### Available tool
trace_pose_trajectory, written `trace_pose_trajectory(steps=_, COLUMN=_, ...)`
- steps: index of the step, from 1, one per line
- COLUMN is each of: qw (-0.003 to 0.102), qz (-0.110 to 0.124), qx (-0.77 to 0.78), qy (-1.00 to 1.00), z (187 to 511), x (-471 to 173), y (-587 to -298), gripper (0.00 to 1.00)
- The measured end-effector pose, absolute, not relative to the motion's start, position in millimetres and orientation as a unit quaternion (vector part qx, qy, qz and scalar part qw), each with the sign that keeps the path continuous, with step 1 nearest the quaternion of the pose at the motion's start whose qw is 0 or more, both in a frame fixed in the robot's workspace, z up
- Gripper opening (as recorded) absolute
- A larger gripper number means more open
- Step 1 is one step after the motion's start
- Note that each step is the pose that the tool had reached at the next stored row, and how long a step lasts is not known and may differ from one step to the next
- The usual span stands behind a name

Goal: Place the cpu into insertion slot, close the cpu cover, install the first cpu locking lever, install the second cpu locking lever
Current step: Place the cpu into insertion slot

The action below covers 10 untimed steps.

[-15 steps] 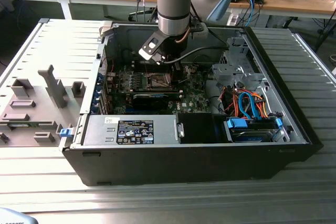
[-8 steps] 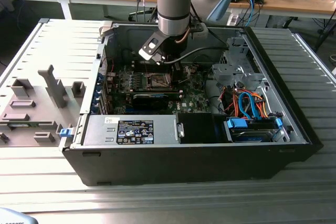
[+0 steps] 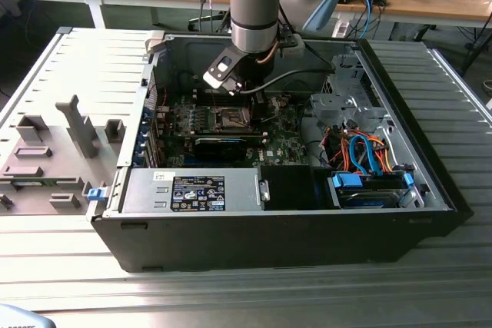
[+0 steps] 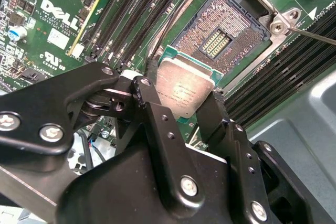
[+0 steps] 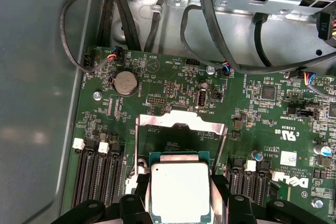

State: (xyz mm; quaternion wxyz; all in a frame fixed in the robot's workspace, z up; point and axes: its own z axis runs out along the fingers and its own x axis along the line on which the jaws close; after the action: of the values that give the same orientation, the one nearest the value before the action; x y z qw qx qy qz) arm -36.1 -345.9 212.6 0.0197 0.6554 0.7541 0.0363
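My gripper [image 4: 178, 98] is shut on the cpu [image 4: 185, 88], a pale metal-faced square chip on a green backing, held by two opposite edges between the black fingers [image 4: 149, 103]. The chip hangs a little above and beside the insertion slot [image 4: 223, 35], whose field of fine pins lies bare inside its silver rim. In the first wrist view the cpu [image 5: 180, 190] sits between the fingertips, and the cpu cover [image 5: 178, 121] stands raised open just beyond it. A thin locking lever [image 4: 315, 36] juts out past the socket corner. In the exterior view the gripper [image 3: 250, 91] hovers over the slot [image 3: 231, 118].
Long black memory slots [image 4: 131, 19] flank the socket on both sides. Black cables [image 5: 157, 14] loop over the board's far edge. The open computer case [image 3: 430, 190] holds a power supply [image 3: 192, 190], a drive cage and orange and blue cables [image 3: 361, 151]. Grey fixtures [image 3: 77, 124] stand at the exterior view's left.
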Motion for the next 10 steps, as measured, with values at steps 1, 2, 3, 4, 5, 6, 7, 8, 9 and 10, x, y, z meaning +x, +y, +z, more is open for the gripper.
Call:
trace_pose_trajectory(steps=1, qw=0.02, qz=0.036, qx=0.655, qy=0.754, z=212.5, x=-36.1, y=-345.9, gripper=0.54)
trace_pose_trajectory(steps=2, qw=0.02, qz=0.036, qx=0.655, qy=0.754, z=212.5, x=-36.1, y=-345.9, gripper=0.54)
trace_pose_trajectory(steps=3, qw=0.02, qz=0.036, qx=0.655, qy=0.754, z=212.5, x=-36.1, y=-345.9, gripper=0.54)
trace_pose_trajectory(steps=4, qw=0.02, qz=0.036, qx=0.655, qy=0.754, z=212.5, x=-36.1, y=-345.9, gripper=0.54)
trace_pose_trajectory(steps=5, qw=0.02, qz=0.036, qx=0.655, qy=0.754, z=212.4, x=-36.1, y=-345.9, gripper=0.54)
trace_pose_trajectory(steps=6, qw=0.02, qz=0.036, qx=0.655, qy=0.754, z=212.4, x=-36.1, y=-345.9, gripper=0.54)
trace_pose_trajectory(steps=7, qw=0.02, qz=0.036, qx=0.655, qy=0.754, z=212.4, x=-36.1, y=-345.9, gripper=0.54)
trace_pose_trajectory(steps=8, qw=0.02, qz=0.036, qx=0.655, qy=0.754, z=212.4, x=-36.1, y=-345.9, gripper=0.54)
trace_pose_trajectory(steps=9, qw=0.02, qz=0.036, qx=0.655, qy=0.754, z=212.4, x=-36.1, y=-345.9, gripper=0.54)
trace_pose_trajectory(steps=10, qw=0.02, qz=0.036, qx=0.655, qy=0.754, z=212.4, x=-36.1, y=-345.9, gripper=0.54)
